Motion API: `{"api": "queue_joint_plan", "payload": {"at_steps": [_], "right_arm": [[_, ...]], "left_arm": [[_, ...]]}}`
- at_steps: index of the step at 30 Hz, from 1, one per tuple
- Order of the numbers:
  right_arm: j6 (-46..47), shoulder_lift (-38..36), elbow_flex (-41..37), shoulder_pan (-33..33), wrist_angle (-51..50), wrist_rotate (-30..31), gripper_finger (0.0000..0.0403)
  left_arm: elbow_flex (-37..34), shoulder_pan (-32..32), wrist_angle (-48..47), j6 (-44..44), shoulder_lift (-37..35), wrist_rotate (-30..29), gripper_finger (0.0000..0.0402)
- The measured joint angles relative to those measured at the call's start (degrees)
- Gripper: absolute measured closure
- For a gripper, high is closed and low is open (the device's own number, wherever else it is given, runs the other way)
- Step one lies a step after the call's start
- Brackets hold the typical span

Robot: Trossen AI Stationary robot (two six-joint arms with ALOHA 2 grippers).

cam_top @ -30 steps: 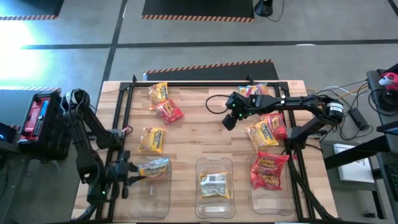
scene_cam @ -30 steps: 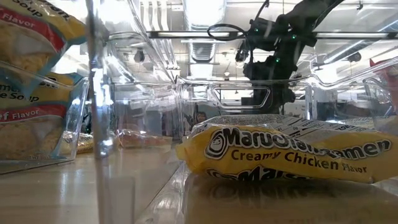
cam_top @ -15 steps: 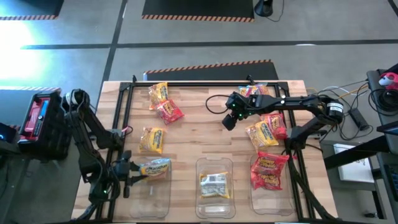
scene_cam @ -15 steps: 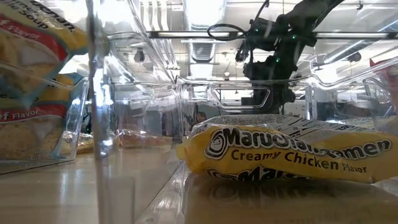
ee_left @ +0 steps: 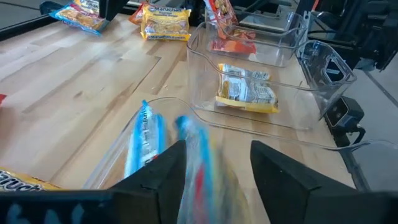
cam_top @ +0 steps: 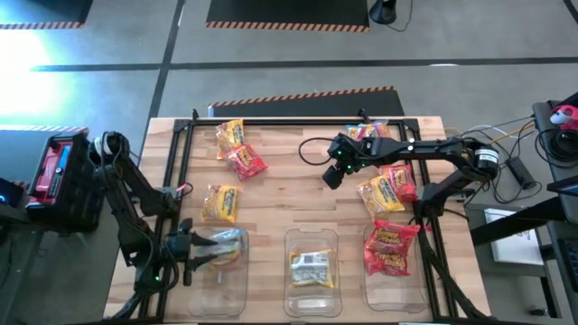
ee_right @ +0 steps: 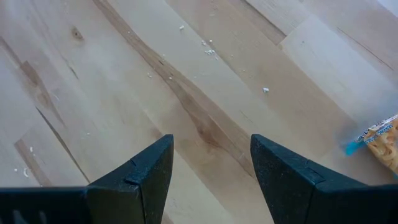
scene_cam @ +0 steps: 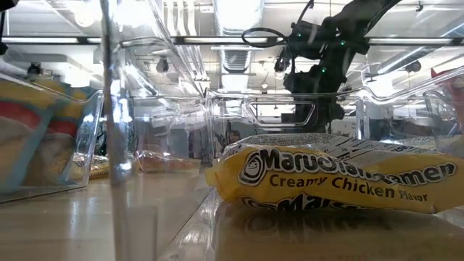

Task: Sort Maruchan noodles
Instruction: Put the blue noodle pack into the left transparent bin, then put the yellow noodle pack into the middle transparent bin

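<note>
A pale blue and yellow Maruchan noodle packet (ee_left: 196, 162) shows blurred between the parted fingers of my left gripper (ee_left: 217, 168), inside the clear left bin (cam_top: 221, 271) at the near left. The low view shows the same packet (scene_cam: 43, 138) low in that bin. My right gripper (cam_top: 332, 173) hangs open over bare wood at the middle right, nothing between its fingers (ee_right: 211, 168). The middle bin holds a yellow packet (cam_top: 312, 268) lying flat on its floor. Red packets (cam_top: 391, 246) lie in the right bin. My left gripper comes at the left bin about level from the table's left, fingers apart. The packet (ee_left: 189, 155) is blurred between them, close to one finger (ee_left: 168, 171). I cannot tell whether it touches that finger.
Loose packets lie on the wood: yellow (cam_top: 230, 135), red (cam_top: 246, 162) and yellow (cam_top: 219, 202) at the far left, several more (cam_top: 384, 192) at the right under my right arm. A black frame (cam_top: 289, 120) runs along the far edge.
My left gripper has let go of the packet. In the low view the packet has dropped from above the bin's wall down into the left bin, and it is blurred now. The gripper itself has sunk slightly.
</note>
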Motion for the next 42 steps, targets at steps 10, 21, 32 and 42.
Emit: {"api": "queue_joint_plan", "payload": {"at_steps": [10, 21, 32, 42], "right_arm": [[0.00, 0.00, 0.00, 0.00, 0.01, 0.00, 0.0200], [0.00, 0.00, 0.00, -0.01, 0.02, 0.00, 0.0200], [0.00, 0.00, 0.00, -0.01, 0.02, 0.00, 0.0200], [0.00, 0.00, 0.00, 0.00, 0.02, 0.00, 0.0200]], "left_arm": [[2.84, 0.00, -8.52, 0.96, -0.57, 0.20, 0.0224], [5.35, 9.03, -12.32, -3.51, -2.99, 4.88, 0.0224], [6.80, 29.52, -2.01, 18.35, -7.04, 18.73, 0.0224], [6.75, 47.81, 5.56, 17.67, -5.03, 36.86, 0.0224]]}}
